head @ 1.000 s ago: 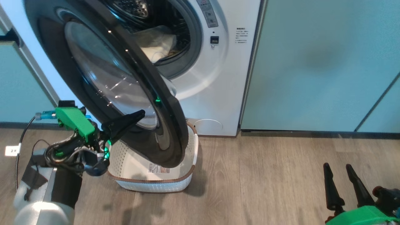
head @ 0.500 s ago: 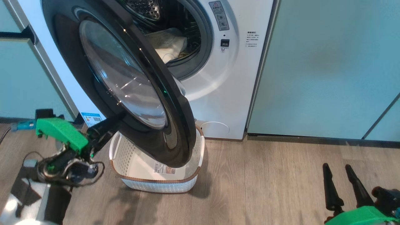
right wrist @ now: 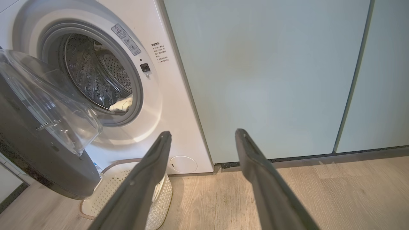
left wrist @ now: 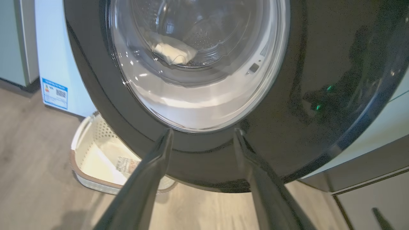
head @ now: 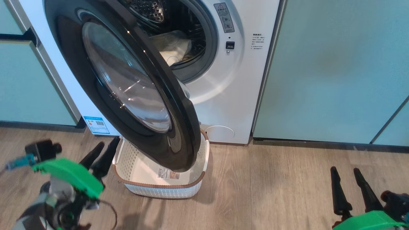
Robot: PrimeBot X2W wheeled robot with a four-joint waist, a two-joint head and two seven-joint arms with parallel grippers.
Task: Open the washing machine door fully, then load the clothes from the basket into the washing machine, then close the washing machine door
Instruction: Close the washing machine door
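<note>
The left pincer is hovering low, fingers spread and empty; the right pincer is resting open, fingers pointing forward.

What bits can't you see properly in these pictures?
- Head view: the back of the basket is hidden behind the washing machine door, so leftovers there can't be seen.
- Head view: the clothes in the drum are partly hidden by the door; prints too small.
- Head view: the writing on the warning sticker is too small to read.

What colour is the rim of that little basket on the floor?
Brown, above cream perforated sides. The basket shows best in the head view.
</note>
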